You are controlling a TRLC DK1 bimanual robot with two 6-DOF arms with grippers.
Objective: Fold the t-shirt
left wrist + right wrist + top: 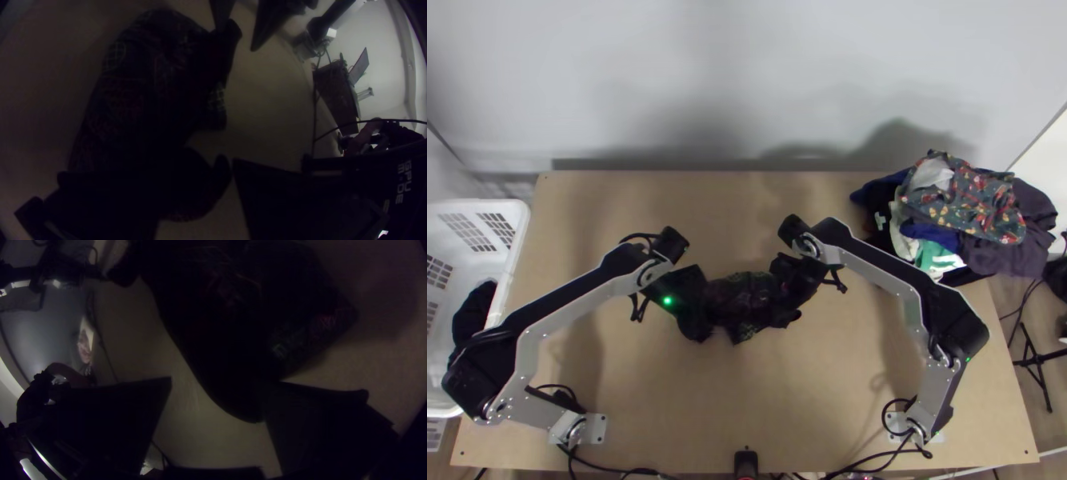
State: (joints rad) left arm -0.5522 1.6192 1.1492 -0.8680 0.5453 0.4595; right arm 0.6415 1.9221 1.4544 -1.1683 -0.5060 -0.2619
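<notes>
Found dark T-shirt (pixel 743 298) bunched mid-frame on bench (pixel 707 200). Noted left hand (pixel 687 293) and right hand (pixel 801 276) wide open, gripping nothing.

Clothes pile (pixel 979 204) on table (pixel 811 416) at right; white basket (pixel 513 240) at left, dark cloth (pixel 473 314) inside.

Dark t-shirt (pixel 741 298) with faint red and pale pattern, bunched on light wooden table (pixel 747 400), between arms.

The top view is bright, with soft shadows (pixel 899 138) on the far wall (pixel 611 48), but both wrist views are very dark, with bendy edges.
</notes>
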